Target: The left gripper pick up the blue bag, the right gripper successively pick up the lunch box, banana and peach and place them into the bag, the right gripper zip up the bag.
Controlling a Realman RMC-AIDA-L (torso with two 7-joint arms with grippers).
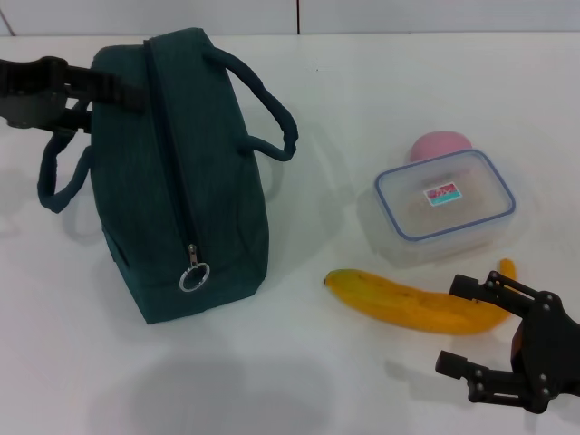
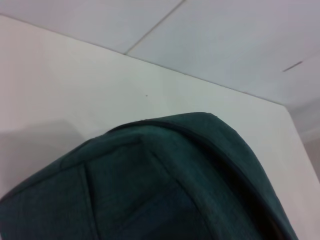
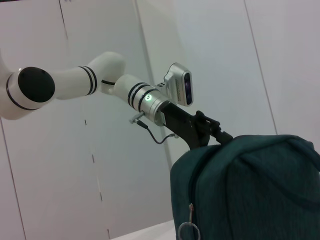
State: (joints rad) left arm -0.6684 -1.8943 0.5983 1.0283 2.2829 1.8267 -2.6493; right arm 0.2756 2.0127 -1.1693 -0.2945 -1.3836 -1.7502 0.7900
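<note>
While zipped, teal blue bag [image 1: 181,181] (ring pull), upright

Peach [image 1: 439,145] behind lunch box [image 1: 444,205], banana [image 1: 412,303] before

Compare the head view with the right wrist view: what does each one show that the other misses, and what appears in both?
Only the head view shows the lunch box, banana and peach on the table, plus the right pincer, open beside the banana. Only the right wrist view shows the left arm in full, with its wrist camera. Both show the blue bag, zipped shut, its ring pull, and the left pincer at the bag's far end.
</note>
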